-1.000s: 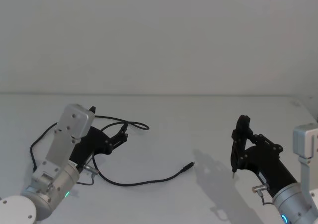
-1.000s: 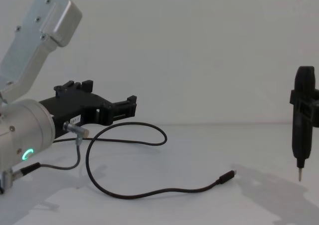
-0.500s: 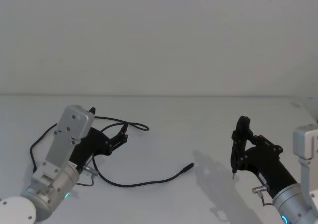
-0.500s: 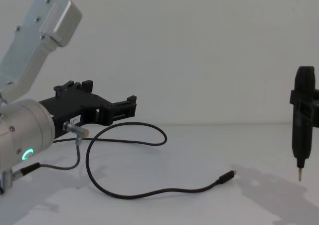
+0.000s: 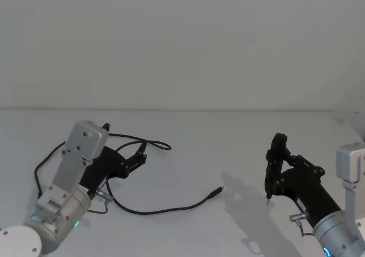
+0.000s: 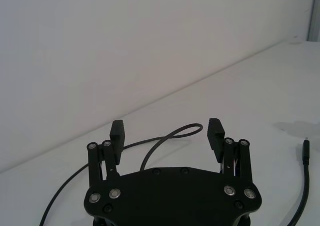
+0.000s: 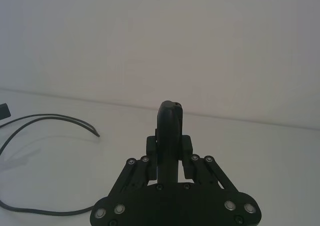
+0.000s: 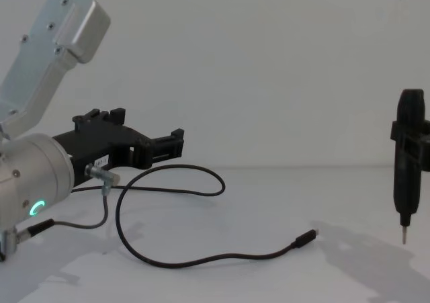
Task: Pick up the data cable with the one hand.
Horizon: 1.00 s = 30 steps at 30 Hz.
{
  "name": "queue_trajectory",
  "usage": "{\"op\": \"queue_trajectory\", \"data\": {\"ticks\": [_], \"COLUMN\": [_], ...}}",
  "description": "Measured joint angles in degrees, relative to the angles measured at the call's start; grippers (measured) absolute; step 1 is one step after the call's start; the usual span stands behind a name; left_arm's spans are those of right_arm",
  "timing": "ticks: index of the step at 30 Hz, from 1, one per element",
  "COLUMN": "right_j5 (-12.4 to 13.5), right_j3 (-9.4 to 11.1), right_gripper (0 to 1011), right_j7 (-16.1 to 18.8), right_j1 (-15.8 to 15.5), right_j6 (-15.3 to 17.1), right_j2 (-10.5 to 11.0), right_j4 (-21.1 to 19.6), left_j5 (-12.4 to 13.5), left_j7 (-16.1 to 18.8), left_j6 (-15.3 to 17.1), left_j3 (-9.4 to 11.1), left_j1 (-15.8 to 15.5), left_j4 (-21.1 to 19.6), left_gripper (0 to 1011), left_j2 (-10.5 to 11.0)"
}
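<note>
Our black two-finger left tool point(image 5: 142, 153) hangs with fingers apart above the long thin black data cable point(image 5: 154, 212) on the white counter point(image 5: 228, 149). Our right tool point(image 7: 170, 147) is clamped on a black pen-shaped stick point(image 8: 406, 162).

This looks like a robot test bench in a lab. A plain white table point(image 5: 228, 137) meets a plain white wall point(image 5: 182, 40).

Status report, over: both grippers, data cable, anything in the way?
Left gripper open, above data cable loop. Right gripper shut on pen-shaped tool, raised. Cable loose on table. Nothing over it.
</note>
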Motion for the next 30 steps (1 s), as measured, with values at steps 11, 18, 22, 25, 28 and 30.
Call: {"op": "queue_trajectory", "data": {"ticks": [11,18,22,25,28,30], "right_j5": [0.0,0.0,0.0,0.0,0.0,0.0], "right_j3": [0.0,0.0,0.0,0.0,0.0,0.0], "right_gripper": [279,279,279,279,279,279], "right_j7": [0.0,0.0,0.0,0.0,0.0,0.0], "right_j1": [0.0,0.0,0.0,0.0,0.0,0.0], "right_j6": [0.0,0.0,0.0,0.0,0.0,0.0], "right_j2": [0.0,0.0,0.0,0.0,0.0,0.0], "right_j4": [0.0,0.0,0.0,0.0,0.0,0.0], "left_j5": [0.0,-0.4,-0.9,-1.4,-2.0,-2.2], "left_j7": [-1.2,-4.8,-7.3,-9.7,-12.3,-13.6], "left_j6": [0.7,2.2,3.3,4.3,5.4,5.9], "left_j3": [0.3,1.2,1.8,2.2,2.6,2.8], "left_j1": [-0.7,-2.2,-3.0,-3.8,-4.5,-4.9], "left_j4": [0.3,0.5,0.5,0.4,0.3,0.2], "left_gripper": [1001,1001,1001,1001,1001,1001], "left_j2": [0.0,0.7,1.5,2.2,3.0,3.4]}}
